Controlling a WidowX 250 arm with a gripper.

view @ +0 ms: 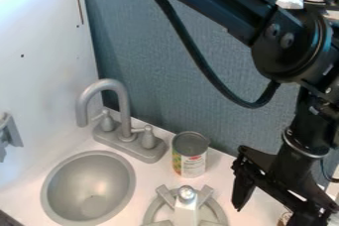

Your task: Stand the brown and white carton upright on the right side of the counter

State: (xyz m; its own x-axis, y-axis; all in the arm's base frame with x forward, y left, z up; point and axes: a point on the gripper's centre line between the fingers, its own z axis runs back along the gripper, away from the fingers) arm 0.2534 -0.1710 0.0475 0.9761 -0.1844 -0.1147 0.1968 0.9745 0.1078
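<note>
We see the gripper (270, 208) over the white counter (149, 174), its 2 jaws spread apart; 1 labelled can (190, 158) stands upright near them, to their left in view; farther left are 1 grey faucet (124, 111) and 1 round sink (89, 185); the grey burner (153, 212) lies nearer, also left of the jaws.

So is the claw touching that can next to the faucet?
Apart. The camera view shows a strip of pale counter between the can and the claw to its right in the picture.
</note>
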